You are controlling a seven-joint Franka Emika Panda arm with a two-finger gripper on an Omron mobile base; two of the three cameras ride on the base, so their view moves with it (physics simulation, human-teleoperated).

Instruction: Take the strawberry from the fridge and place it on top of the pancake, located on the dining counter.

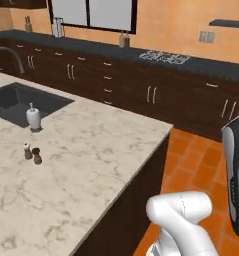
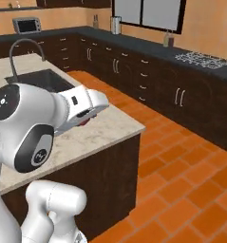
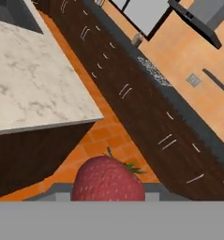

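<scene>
Red and seeded, the strawberry sits large at the bottom of my hand view, right at the mouth of the pincer, its green leaves pointing away from the hand. I can't see the fingertips around it, so I cannot tell from these pictures whether the pincer is clamped on it or merely behind it. In the right base view a small red spot under the white hand is the same berry, hanging over the near edge of the dining counter, which I'll call the table.

From the hand view, the berry hangs over orange floor tiles just off the table's corner, with the dark wood cabinets beyond.

On the left base view the pale marbled table carries a small white bottle beside the inset sink, and two little shakers standing close together nearer to me. Its curved faucet rises at the far left. Across the aisle runs the dark granite counter with a stovetop.
</scene>
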